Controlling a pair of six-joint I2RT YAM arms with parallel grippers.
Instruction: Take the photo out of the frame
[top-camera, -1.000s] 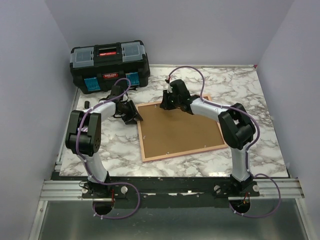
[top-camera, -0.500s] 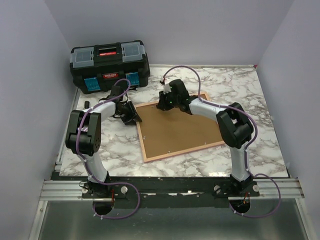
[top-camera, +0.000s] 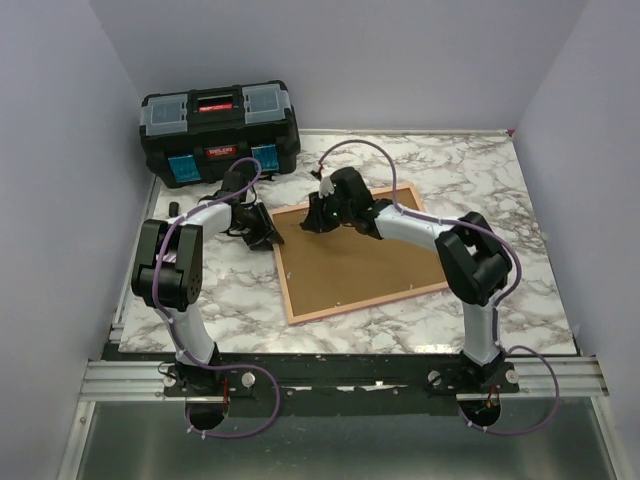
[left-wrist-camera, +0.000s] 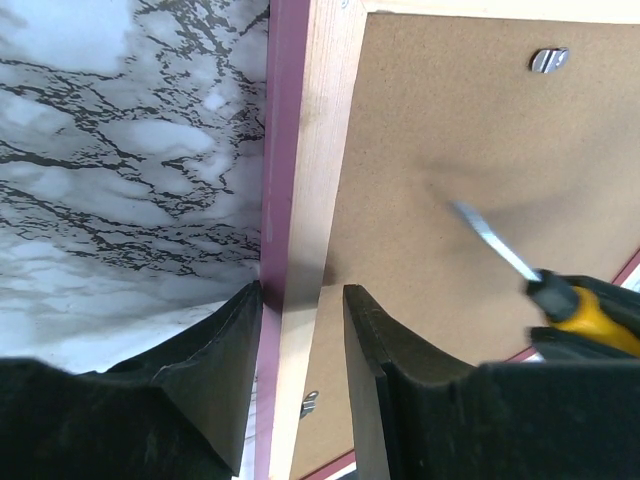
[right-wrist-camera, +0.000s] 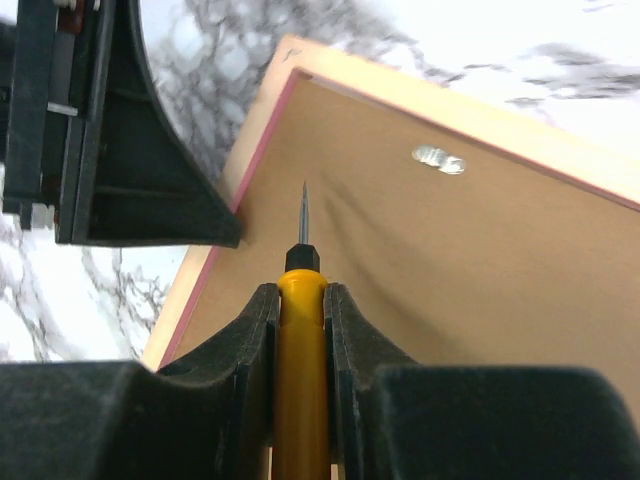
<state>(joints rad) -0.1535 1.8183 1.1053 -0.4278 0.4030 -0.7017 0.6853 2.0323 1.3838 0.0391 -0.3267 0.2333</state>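
The pink frame (top-camera: 362, 303) lies face down on the marble table, its brown backing board (top-camera: 350, 258) up. The photo is hidden under that board. My left gripper (top-camera: 268, 236) sits at the frame's left far corner. In the left wrist view its jaws (left-wrist-camera: 303, 292) are closed across the frame's rail (left-wrist-camera: 300, 180), one finger on the pink outer side and one on the board side. My right gripper (right-wrist-camera: 300, 292) is shut on a yellow screwdriver (right-wrist-camera: 300, 340), and the screwdriver's blade (left-wrist-camera: 490, 240) hovers over the board near that corner.
A black toolbox (top-camera: 218, 130) stands at the back left, just behind my left arm. Small metal turn clips (left-wrist-camera: 548, 60) (right-wrist-camera: 438, 158) sit on the board near the frame's rails. Purple walls close in the table's left, back and right sides.
My right gripper has moved left along the frame's far side with the screwdriver, towards the left gripper. The left gripper has barely moved.
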